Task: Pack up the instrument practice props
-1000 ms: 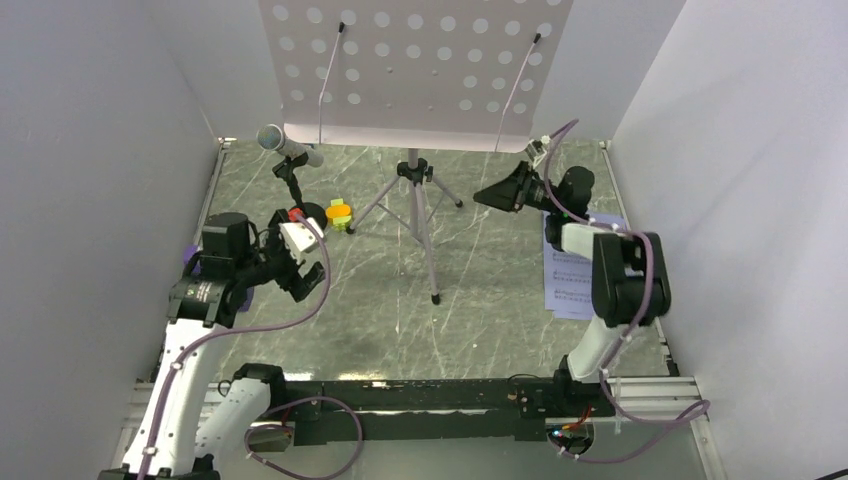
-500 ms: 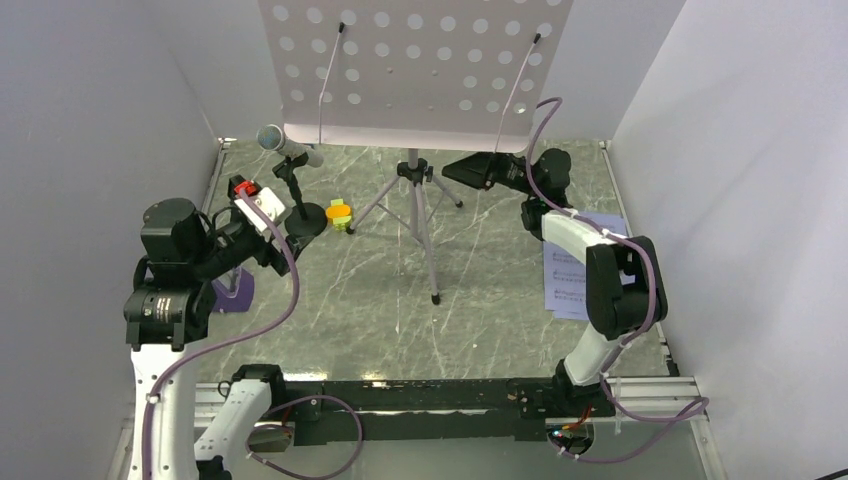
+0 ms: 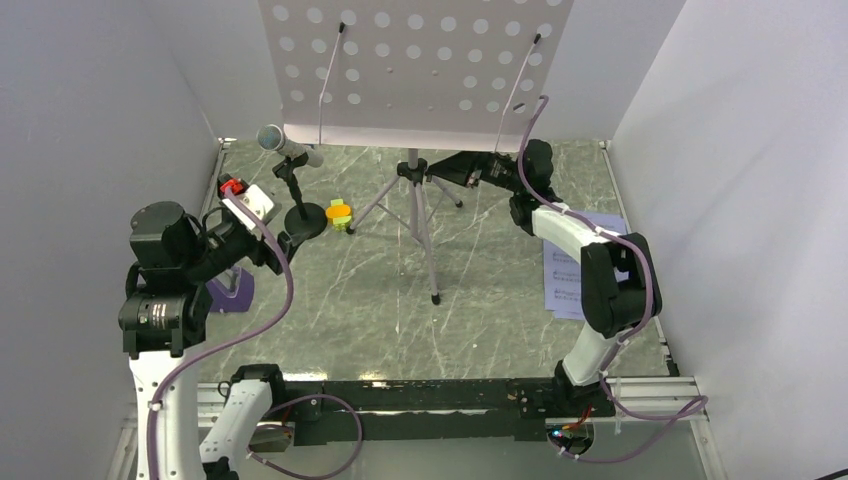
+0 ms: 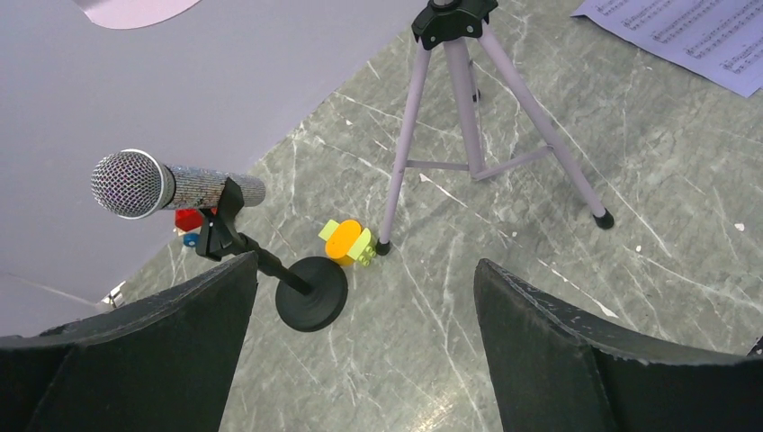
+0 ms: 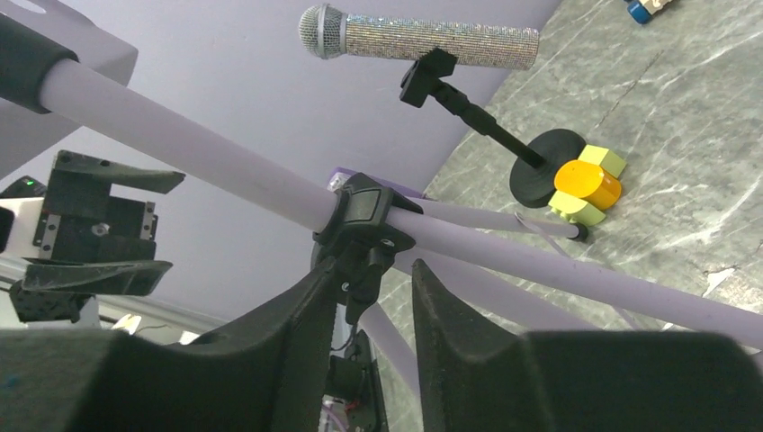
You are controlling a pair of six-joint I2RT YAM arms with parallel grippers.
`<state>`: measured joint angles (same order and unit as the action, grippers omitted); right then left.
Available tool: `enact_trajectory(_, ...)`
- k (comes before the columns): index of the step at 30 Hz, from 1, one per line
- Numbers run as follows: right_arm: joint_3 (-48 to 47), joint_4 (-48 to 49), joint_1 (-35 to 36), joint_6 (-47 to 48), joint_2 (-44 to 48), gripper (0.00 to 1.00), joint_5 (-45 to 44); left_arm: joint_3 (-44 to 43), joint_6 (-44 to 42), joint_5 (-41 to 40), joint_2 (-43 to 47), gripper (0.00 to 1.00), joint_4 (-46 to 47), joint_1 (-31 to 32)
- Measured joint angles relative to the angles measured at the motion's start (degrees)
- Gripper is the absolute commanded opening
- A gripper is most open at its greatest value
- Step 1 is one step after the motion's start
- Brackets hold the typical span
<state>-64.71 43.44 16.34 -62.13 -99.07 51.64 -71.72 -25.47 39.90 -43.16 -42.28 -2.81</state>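
The grey perforated music stand (image 3: 415,65) stands at the back on purple tripod legs (image 3: 425,225). My right gripper (image 3: 440,167) is at the tripod's black hub (image 5: 364,216), its jaws narrowly open on either side of the hub's clamp knob, shown in the right wrist view (image 5: 373,270). The silver microphone (image 3: 287,145) stands on its black round base (image 3: 305,220), beside the orange-and-yellow-green block (image 3: 340,214). My left gripper (image 3: 272,245) is wide open and empty, up off the floor left of the microphone (image 4: 171,186). The purple metronome (image 3: 232,292) sits partly under my left arm. Lilac sheet-music pages (image 3: 570,280) lie at the right.
White walls close in the left, back and right sides. A small red-and-blue piece (image 4: 187,220) lies behind the microphone near the back wall. The marbled floor (image 3: 400,320) is bare in front of the tripod. The block (image 4: 348,243) touches a tripod foot.
My left arm has risen. My right gripper has swung left from the right side to the tripod hub.
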Motion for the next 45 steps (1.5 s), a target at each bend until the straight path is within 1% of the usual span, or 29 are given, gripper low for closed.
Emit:
enact_trajectory(5, -0.4, -1.3, 0.7, 2.2, -0.3, 0.20, 0.0, 0.0, 0.6, 0.6, 0.3, 0.94, 0.1, -0.5)
enact_trajectory(11, -0.9, -0.8, 0.9, 7.3, -0.1, 0.09, 1.2, 0.1, 0.8, 0.8, 0.3, 0.94, 0.1, -0.9)
enact_trajectory(14, -0.9, -0.7, 1.1, 11.1, 0.2, 0.01, 1.5, 0.2, 1.0, 0.8, 0.5, 0.94, 0.2, -1.6)
enact_trajectory(15, -0.8, -0.7, 1.3, 12.7, 0.3, 0.00, 1.6, 0.2, 1.0, 0.8, 0.5, 0.94, 0.3, -1.9)
enact_trajectory(29, 1.7, 3.3, 2.3, 38.6, 2.4, 0.00, 3.0, 0.2, 2.5, 1.3, -0.1, 0.94, 2.3, -5.6)
enact_trajectory(39, 1.8, 1.6, 3.4, 62.8, 3.2, 0.00, 2.6, 0.1, 3.8, 1.4, -1.8, 0.94, 3.3, -7.9)
enact_trajectory(45, -0.4, -2.7, 4.3, 76.3, 2.6, 0.00, 2.7, 0.1, 4.2, 1.6, -2.0, 0.94, 3.7, -8.2)
